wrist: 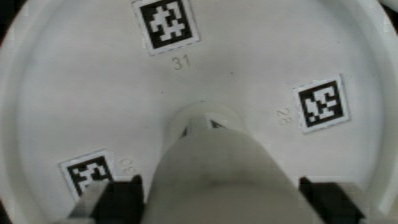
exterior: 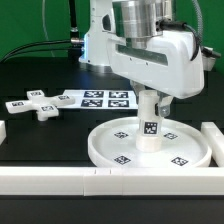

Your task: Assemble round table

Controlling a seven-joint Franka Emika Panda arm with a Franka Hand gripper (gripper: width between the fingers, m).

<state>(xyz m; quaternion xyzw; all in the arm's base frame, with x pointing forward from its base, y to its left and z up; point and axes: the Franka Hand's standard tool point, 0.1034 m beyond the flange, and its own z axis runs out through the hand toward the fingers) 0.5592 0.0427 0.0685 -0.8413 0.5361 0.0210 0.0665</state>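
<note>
The large rimmed round disc [exterior: 105, 150] lies flat on the black table near the front. The short cylinder leg [exterior: 149, 125] stands upright at the disc's middle. My gripper [exterior: 150, 97] comes straight down over the leg and is shut on its upper end. In the wrist view the leg [wrist: 217, 170] fills the space between my two dark fingers [wrist: 119, 200], with the tagged disc [wrist: 231, 60] beneath it. The cross-shaped four-arm piece [exterior: 37, 104] lies flat on the table towards the exterior view's left, away from my gripper.
The marker board [exterior: 100, 98] lies flat behind the disc. White border blocks run along the front edge [exterior: 60, 180], at the exterior view's right [exterior: 215, 140] and at its left edge [exterior: 3, 130].
</note>
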